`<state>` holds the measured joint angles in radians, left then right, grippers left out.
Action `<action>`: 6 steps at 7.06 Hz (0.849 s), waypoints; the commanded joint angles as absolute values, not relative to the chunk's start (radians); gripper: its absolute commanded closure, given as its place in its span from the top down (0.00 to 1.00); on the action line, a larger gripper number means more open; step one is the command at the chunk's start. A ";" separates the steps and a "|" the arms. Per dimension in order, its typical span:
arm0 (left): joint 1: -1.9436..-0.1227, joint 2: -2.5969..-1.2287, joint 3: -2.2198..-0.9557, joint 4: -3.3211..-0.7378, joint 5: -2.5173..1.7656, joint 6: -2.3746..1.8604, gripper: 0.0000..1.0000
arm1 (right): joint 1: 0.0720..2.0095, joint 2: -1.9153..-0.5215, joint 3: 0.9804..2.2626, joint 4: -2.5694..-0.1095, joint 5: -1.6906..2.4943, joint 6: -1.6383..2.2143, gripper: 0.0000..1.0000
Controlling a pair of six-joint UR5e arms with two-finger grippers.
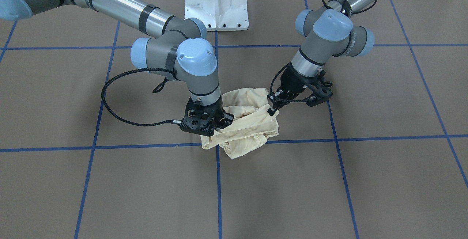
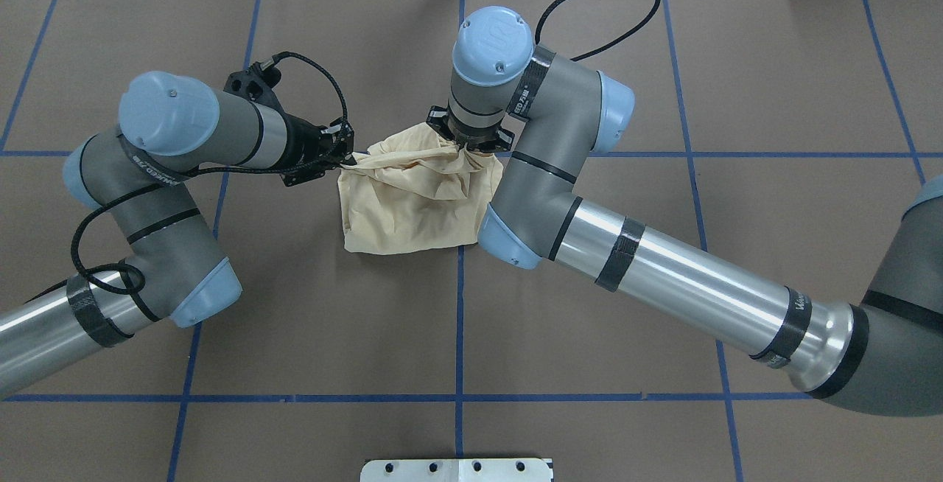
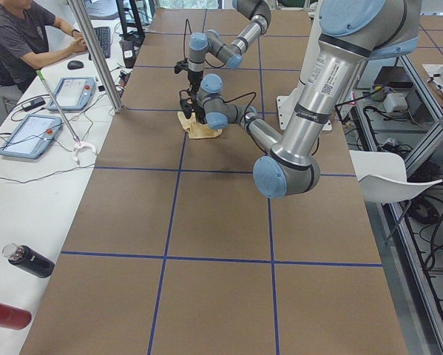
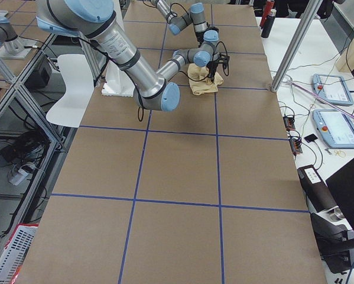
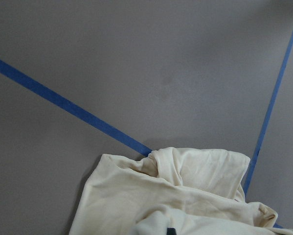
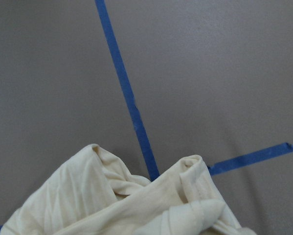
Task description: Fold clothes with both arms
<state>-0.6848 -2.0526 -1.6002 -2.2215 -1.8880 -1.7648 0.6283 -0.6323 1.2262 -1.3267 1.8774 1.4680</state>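
Crumpled shirt [image 5: 175,196] showed low in both wrist views; overhead, right arm [image 2: 545,99] hid right gripper [image 1: 225,120], seemingly pinching it at nine o'clock frontally; left gripper [image 1: 272,110] clamped two o'clock.

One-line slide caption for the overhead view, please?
Left black two-finger gripper and right gripper pinch a crumpled pale cream-yellow fabric shirt on the brown table.

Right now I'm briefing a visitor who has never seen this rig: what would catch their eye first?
A crumpled cream shirt lies bunched at the middle of the brown table, where blue tape lines cross. Both arms bend in over it. The left end effector pinches one corner from the side, and the right end effector grips gathered folds from above.
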 commanded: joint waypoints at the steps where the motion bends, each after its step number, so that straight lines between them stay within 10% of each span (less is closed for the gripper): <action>1: -0.687 -2.059 -1.592 -2.223 -1.887 -1.764 0.00 | 0.629 -0.629 1.226 -1.322 1.879 1.468 0.00; 2: -0.689 -2.065 -1.594 -2.223 -1.888 -1.773 0.22 | 0.629 -0.617 1.226 -1.322 1.878 1.468 0.55; 3: -0.687 -2.066 -1.597 -2.221 -1.890 -1.773 0.71 | 0.629 -0.603 1.226 -1.324 1.876 1.476 0.96; 4: -0.687 -2.069 -1.600 -2.217 -1.891 -1.775 1.00 | 0.630 -0.603 1.226 -1.322 1.876 1.476 0.99; 6: -0.715 -2.066 -1.600 -2.209 -1.896 -1.761 1.00 | 0.661 -0.603 1.230 -1.324 1.888 1.473 0.99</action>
